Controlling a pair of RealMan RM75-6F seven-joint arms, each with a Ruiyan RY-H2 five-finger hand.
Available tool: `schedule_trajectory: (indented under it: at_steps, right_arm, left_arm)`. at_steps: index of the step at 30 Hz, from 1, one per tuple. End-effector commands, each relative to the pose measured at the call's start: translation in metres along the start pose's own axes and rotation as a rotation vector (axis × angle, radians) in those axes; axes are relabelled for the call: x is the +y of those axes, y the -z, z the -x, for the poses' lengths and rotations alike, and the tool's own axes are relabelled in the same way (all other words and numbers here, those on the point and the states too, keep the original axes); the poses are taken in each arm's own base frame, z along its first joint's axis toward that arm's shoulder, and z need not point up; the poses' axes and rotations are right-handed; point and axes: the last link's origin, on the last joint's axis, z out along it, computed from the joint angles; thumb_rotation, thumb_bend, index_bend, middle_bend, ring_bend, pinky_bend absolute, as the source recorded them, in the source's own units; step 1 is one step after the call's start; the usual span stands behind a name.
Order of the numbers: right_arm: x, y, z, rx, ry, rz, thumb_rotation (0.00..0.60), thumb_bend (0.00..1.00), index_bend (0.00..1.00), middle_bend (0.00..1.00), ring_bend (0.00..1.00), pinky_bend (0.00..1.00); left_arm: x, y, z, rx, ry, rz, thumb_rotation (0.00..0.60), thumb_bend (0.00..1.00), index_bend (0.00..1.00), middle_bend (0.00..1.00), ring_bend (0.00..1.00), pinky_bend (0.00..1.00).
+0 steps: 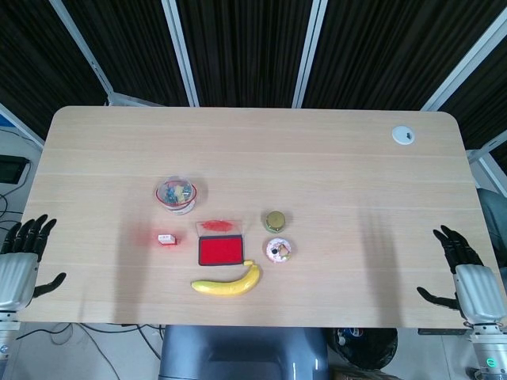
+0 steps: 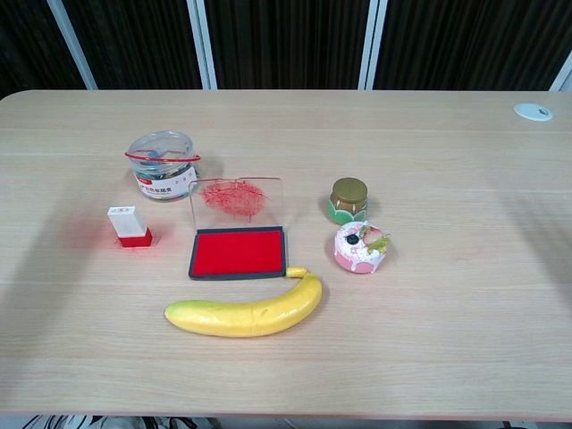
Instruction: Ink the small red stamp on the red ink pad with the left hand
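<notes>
The small red stamp (image 1: 165, 238) (image 2: 130, 227) stands upright on the table, left of the red ink pad (image 1: 220, 251) (image 2: 238, 252), whose clear lid stands open behind it. My left hand (image 1: 19, 261) hovers over the table's left edge, far from the stamp, fingers spread and empty. At the table's right edge my right hand (image 1: 466, 271) is also spread with nothing in it. Neither hand shows in the chest view.
A clear jar (image 1: 176, 194) (image 2: 162, 164) sits behind the stamp. A banana (image 1: 228, 283) (image 2: 246, 310) lies in front of the pad. To the pad's right are a small gold-lidded jar (image 1: 275, 220) (image 2: 349, 198) and a pink toy cake (image 1: 278, 250) (image 2: 359, 247). A white grommet (image 1: 403, 134) marks the far right corner.
</notes>
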Motion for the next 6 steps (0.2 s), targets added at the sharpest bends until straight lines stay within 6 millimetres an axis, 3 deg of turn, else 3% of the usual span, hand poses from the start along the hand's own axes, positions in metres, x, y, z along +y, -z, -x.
schedule_trajectory:
  at_steps: [1, 6]
  right_arm:
    - [-0.0001, -0.0001, -0.0007, 0.003, 0.024, -0.015, 0.6, 0.12, 0.0, 0.0, 0.0, 0.18]
    - [0.0001, 0.0, -0.0008, 0.01, 0.04, -0.019, 0.6, 0.11, 0.0, 0.0, 0.0, 0.18]
  left_arm:
    - [0.0001, 0.0002, -0.0005, -0.003, 0.002, 0.007, 0.6, 0.13, 0.0, 0.0, 0.0, 0.0]
    - [0.0024, -0.0003, 0.0011, -0.009, 0.009, 0.013, 0.6, 0.13, 0.0, 0.0, 0.0, 0.0]
